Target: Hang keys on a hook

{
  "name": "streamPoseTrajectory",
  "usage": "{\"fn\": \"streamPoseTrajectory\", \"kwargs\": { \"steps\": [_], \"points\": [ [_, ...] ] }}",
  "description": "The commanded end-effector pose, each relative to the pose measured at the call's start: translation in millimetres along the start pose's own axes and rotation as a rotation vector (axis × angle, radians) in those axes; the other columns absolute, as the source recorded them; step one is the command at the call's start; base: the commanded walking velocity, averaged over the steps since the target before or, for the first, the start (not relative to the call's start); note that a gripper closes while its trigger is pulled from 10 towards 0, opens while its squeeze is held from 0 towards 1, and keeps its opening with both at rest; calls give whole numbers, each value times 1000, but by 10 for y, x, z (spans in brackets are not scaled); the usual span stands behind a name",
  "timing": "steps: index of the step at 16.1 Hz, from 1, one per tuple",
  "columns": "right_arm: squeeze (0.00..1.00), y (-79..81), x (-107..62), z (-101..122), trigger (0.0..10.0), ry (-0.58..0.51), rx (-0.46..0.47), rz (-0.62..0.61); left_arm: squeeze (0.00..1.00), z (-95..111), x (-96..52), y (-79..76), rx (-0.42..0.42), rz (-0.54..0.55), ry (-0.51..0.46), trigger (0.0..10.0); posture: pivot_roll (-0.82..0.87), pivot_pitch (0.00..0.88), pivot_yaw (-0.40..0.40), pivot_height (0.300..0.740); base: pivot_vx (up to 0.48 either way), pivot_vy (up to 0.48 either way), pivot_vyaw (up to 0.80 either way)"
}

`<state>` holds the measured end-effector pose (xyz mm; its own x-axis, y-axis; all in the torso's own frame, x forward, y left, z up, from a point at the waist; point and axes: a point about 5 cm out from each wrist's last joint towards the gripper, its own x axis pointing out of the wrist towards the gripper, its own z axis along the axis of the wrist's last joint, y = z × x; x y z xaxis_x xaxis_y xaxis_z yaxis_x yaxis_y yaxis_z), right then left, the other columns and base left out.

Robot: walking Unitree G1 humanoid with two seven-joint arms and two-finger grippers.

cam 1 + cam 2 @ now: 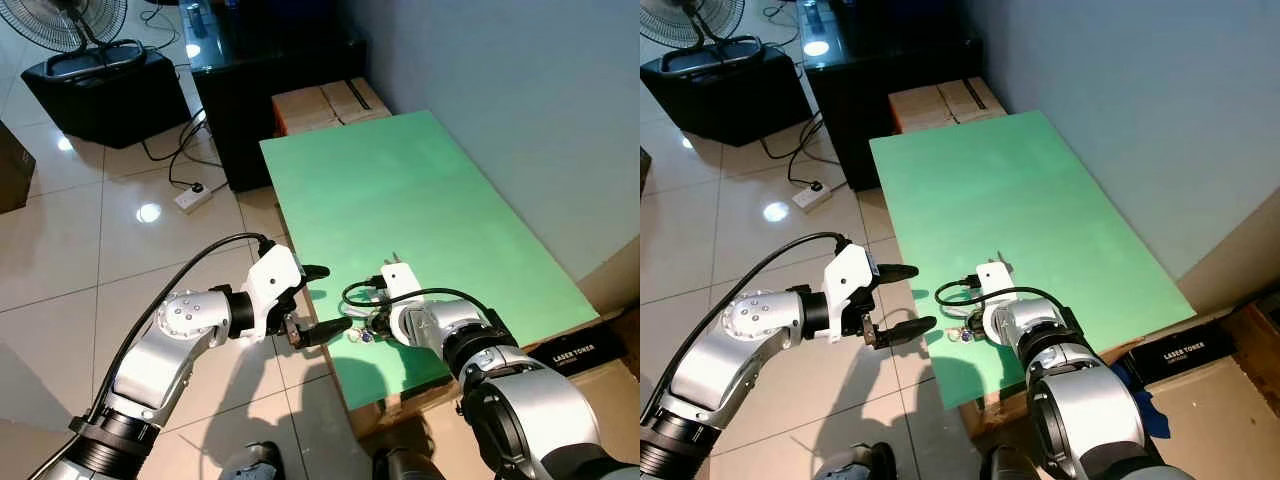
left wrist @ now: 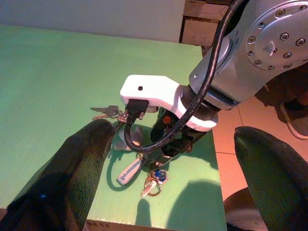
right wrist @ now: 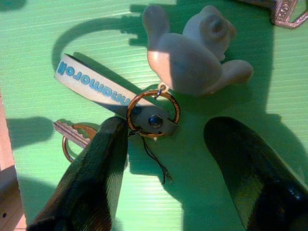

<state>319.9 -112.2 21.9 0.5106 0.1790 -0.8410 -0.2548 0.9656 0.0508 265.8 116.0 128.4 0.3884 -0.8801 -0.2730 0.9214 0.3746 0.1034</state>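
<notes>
**Q:** Surface and surroundings?

**A:** Green table (image 1: 420, 190) against a grey wall; cardboard box (image 1: 325, 104) beyond its far end, power strip (image 1: 192, 197) on the tiled floor and fan on a black box at 10 to 11 o'clock.

**Q:** Location of the task item?

**A:** The keys (image 3: 72, 137) lie flat on the table's near corner, joined by a brass ring (image 3: 153, 114) to a lettered strap (image 3: 94, 84) and a pale animal figurine (image 3: 192, 53).

**Q:** Pincer states?

**A:** Right pincer (image 3: 166, 168) is spread wide, fingers straddling the ring, one finger (image 3: 94, 173) over a key. Left pincer (image 1: 322, 300) is spread wide, empty, off the table edge at 9 o'clock from the keys.
</notes>
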Motion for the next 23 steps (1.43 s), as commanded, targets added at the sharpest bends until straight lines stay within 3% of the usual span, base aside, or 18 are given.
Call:
{"fn": "streamPoseTrajectory", "kwargs": {
  "steps": [1,4,5,6,7,8,9,23],
  "points": [
    [0,-20,23,-80,10000,16,8,-21,0,42,1,-26,24,-25,5,10000,-58,158,47,740,0,0,0],
    [0,-49,22,-72,9804,-1,17,-41,0,45,7,-28,29,-28,5,10000,-59,163,52,740,0,0,0],
    [0,-51,22,-73,7255,0,18,-40,0,47,10,-30,30,-30,6,10000,-58,165,53,740,0,0,0],
    [0,-54,21,-74,6039,1,17,-41,0,48,14,-31,29,-31,6,10000,-58,166,53,740,0,0,0],
    [0,-56,22,-83,1843,6,16,-40,0,48,16,-35,29,-33,7,10000,-57,170,54,740,0,0,0],
    [0,-56,23,-85,1843,7,16,-40,0,47,16,-35,28,-34,7,10000,-57,170,54,740,0,0,0],
    [0,-58,24,-93,0,10,19,-39,0,45,15,-38,27,-35,8,10000,-57,173,53,740,0,0,0],
    [0,-118,43,-207,0,28,41,-44,0,41,19,-30,22,-24,7,10000,-57,170,45,740,0,0,0]
  ]
}}
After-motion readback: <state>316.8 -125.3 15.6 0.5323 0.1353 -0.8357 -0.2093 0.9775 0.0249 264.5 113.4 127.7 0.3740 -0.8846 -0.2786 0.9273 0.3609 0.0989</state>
